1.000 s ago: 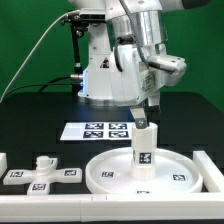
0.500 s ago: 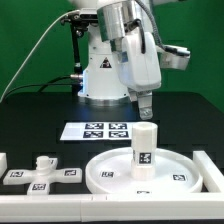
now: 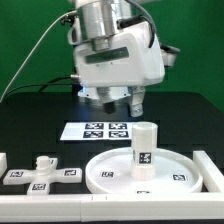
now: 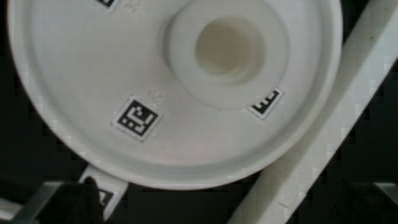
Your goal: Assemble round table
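The large rimmed round disc (image 3: 170,178) lies flat on the table at the front right. The short thick cylinder leg (image 3: 144,147) stands upright on its middle, a tag on its side. The small cross-shaped foot (image 3: 41,171) lies at the front left, apart from the disc. My gripper (image 3: 131,101) hangs above and behind the leg, clear of it, fingers apart and empty. The wrist view looks down on the disc (image 4: 98,70) and the leg's hollow top (image 4: 228,47); my fingers do not show clearly there.
The marker board (image 3: 100,130) lies behind the disc, under my gripper. A low white rail (image 3: 90,208) runs along the table's front and up its right side (image 3: 205,163), close to the disc's rim; it also shows in the wrist view (image 4: 329,150). The robot's base stands behind.
My gripper has risen from the leg's top and shifted back toward the exterior view's left, with the hand turned. The leg stays standing on the disc.
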### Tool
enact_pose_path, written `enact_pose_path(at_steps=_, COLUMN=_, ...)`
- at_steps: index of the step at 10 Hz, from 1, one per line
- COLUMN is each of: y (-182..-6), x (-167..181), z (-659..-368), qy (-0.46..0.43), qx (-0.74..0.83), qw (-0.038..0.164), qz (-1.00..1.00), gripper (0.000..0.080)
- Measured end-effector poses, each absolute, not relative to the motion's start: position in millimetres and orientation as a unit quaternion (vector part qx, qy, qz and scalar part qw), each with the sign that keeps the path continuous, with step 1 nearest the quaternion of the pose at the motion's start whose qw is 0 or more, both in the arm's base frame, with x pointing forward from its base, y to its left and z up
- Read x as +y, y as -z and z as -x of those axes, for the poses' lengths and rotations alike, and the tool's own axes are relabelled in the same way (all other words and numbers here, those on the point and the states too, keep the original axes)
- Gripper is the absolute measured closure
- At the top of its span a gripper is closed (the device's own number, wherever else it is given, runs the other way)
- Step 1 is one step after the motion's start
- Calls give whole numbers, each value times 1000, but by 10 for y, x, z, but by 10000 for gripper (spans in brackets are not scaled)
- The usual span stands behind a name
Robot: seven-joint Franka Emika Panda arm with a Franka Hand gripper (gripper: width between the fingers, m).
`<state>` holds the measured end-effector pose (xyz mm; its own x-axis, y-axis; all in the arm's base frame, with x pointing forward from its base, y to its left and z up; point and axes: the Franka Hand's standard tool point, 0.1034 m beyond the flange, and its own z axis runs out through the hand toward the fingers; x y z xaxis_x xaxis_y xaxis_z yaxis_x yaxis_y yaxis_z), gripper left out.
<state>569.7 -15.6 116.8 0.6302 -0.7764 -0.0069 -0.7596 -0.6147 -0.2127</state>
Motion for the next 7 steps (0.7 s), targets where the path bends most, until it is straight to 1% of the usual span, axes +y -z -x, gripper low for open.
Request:
enact_pose_path(at_steps=2, y=-1034, x=-436, z=-5675, qy=62, qx=314, qw=78, qz=944, gripper=150)
enact_pose_path(at_steps=3, y=-996, x=-489, z=-5672, qy=71, qx=277, qw=70, qz=956, gripper=150)
enact_pose_path(at_steps=6, y=-995, x=-501, z=-5671, qy=76, qx=182, qw=59, qz=979, gripper=150)
enact_pose_path(at_steps=7, y=-970, x=-577, z=-5653, qy=76, qx=117, qw=53, qz=989, gripper=150)
